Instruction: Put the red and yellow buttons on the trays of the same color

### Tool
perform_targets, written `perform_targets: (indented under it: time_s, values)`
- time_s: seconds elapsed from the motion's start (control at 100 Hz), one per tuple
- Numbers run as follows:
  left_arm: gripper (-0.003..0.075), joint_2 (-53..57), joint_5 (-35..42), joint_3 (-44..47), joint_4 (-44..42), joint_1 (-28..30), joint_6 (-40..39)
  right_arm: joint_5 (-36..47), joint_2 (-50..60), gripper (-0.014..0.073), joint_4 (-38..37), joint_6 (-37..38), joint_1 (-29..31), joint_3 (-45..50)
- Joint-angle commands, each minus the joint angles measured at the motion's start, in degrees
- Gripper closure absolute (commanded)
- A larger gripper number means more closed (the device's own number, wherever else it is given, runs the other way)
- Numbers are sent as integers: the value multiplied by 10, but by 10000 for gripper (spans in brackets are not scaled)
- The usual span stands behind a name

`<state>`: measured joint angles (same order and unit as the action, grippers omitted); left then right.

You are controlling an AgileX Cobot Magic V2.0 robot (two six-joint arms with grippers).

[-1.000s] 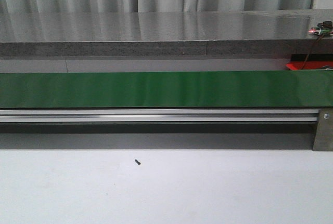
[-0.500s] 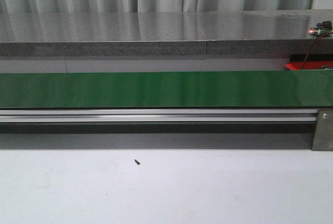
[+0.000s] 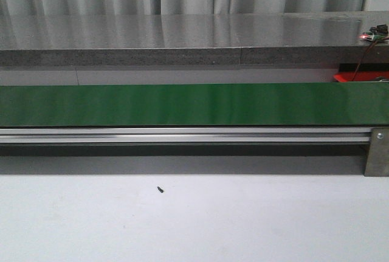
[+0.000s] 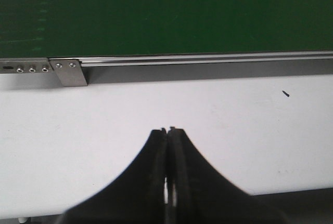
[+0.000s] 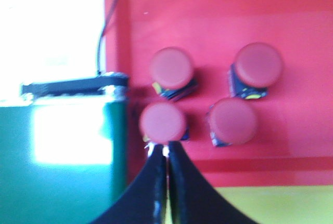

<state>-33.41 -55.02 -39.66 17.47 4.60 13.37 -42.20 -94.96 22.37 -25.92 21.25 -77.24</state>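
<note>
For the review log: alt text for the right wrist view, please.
Four red buttons sit on a red tray, the right tool shut just short of the nearest one. A green belt lies beside the tray, and a yellow surface borders it.

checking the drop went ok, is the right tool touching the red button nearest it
Cannot tell. In the right wrist view the shut right tool ends right at the nearest red button edge, but blur hides any gap.
</note>
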Motion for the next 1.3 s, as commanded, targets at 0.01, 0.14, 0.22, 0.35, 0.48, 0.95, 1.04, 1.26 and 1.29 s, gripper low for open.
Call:
perform_targets:
  time_s: [0.01,0.14,0.22,0.35,0.48,0.95,1.04,1.26,1.29]
  values:
    - [740,-2,30,-15,15,-5,-1,36,75,652,5,-10,-11,25]
    - [740,-2,30,-15,15,-5,-1,49,127,651,5,-10,-31,69]
    - [740,-2,30,-15,15,-5,-1,48,156,651,5,-10,-45,86]
    - [740,-2,30,-15,15,-5,-1,44,198,651,4,-12,-82,112]
    - [740,-2,30,-15,15,-5,-1,44,231,651,3,-15,-126,138]
    - [739,-2,30,-15,15,-5,-1,154,374,651,-107,214,-176,279]
    - [740,-2,30,-15,15,-5,-1,184,407,651,-166,252,-176,316]
    - [740,-2,30,-15,15,-5,-1,244,494,651,-174,239,-176,407]
    - [740,-2,30,-15,15,-5,-1,249,506,651,-174,239,-175,418]
